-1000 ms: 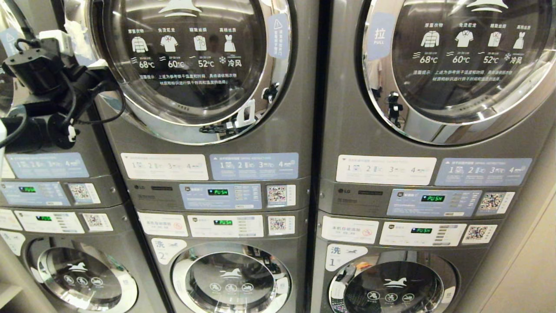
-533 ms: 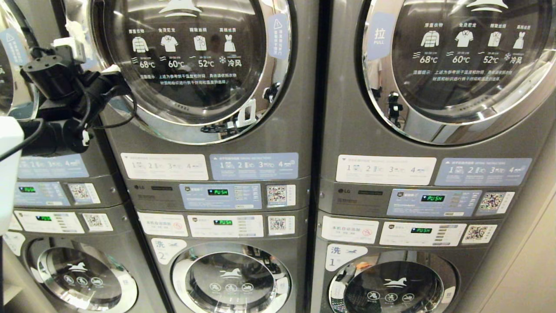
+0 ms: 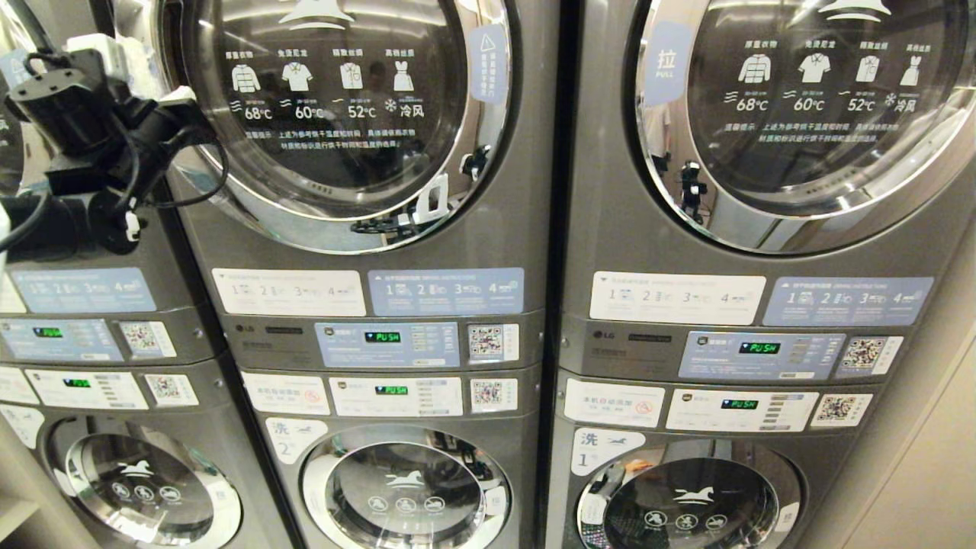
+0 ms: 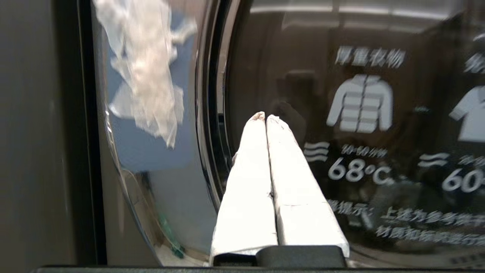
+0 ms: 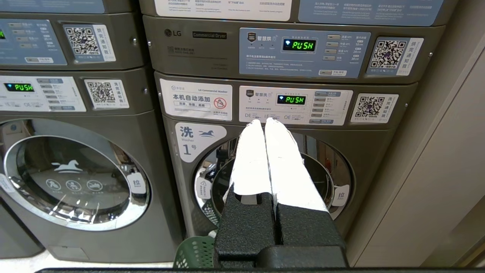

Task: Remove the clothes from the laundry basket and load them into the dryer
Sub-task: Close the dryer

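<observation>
Dryer door (image 4: 360,125): rigid, slick glass, likely heavy-hinged; take hold at chrome rim (image 4: 212,113). Left gripper (image 4: 265,117) pressed together, empty, just beside it; right gripper (image 5: 264,122) likewise together.

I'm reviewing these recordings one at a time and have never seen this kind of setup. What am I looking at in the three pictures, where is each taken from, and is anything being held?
This is a two-armed robot on wheels, facing a wall of stacked laundry machines: dryers above, washers below. The wide picture comes from a camera on its head. The black arm with cables at the upper left is its left arm, raised beside the middle dryer door.

The other two pictures come from cameras on the wrists, looking along the fingers. In the left wrist view, the left hand has its white fingers pressed together, empty, close to the left edge of that dryer door's glass. In the right wrist view, the right hand is also shut and empty, hanging low in front of washer number 1.

A green laundry basket peeks in below it. No clothes are visible, and every door in view looks closed.
</observation>
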Controlling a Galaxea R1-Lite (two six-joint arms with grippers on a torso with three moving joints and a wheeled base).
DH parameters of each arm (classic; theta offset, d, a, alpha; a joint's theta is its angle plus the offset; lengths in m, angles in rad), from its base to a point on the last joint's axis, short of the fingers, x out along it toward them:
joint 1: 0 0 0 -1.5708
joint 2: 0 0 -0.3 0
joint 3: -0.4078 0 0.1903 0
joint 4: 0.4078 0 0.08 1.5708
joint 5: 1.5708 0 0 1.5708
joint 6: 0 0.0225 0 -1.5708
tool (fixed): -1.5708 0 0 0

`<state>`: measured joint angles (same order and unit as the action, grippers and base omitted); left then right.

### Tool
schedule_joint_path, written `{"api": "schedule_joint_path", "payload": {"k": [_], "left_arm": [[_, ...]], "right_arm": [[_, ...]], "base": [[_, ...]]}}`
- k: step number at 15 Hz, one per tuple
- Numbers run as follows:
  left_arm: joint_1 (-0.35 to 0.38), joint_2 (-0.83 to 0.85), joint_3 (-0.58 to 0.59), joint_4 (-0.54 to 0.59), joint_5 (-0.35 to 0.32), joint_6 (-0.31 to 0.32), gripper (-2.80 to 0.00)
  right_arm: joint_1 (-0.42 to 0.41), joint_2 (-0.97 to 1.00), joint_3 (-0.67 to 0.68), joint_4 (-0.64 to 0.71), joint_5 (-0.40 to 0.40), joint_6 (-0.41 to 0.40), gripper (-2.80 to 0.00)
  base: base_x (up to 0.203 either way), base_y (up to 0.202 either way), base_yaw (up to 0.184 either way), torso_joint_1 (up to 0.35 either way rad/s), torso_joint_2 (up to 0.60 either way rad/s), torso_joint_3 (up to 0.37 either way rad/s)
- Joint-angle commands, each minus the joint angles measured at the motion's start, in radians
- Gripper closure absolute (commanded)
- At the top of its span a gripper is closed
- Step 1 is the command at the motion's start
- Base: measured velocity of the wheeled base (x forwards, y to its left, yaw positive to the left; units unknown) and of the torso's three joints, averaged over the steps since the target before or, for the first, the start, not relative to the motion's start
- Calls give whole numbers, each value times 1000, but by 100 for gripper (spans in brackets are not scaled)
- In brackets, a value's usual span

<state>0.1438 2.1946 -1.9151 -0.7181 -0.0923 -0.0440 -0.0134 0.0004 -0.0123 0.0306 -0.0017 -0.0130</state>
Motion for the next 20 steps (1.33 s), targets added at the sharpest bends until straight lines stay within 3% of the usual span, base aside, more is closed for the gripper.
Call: {"api": "schedule_joint_path", "payload": {"k": [1,3,7,12,20], "left_arm": [[1,-56,13,-3,0,0,0],[3,-111,48,-1,3,1,0],[78,-113,64,-3,82,-2,0],[85,-53,55,-3,14,-22,0],[80,22,52,-54,-4,-23,0]], "right_arm": [[0,0,0,0,0,-1,0],[0,1,0,0,0,-1,0],[0,0,0,0,0,-1,0],[0,0,0,0,0,-1,0],[0,0,0,0,0,-1,0]], "base": [[0,0,0,0,0,0],[0,0,0,0,0,0],[0,0,0,0,0,0],[0,0,0,0,0,0],[0,0,0,0,0,0]]}}
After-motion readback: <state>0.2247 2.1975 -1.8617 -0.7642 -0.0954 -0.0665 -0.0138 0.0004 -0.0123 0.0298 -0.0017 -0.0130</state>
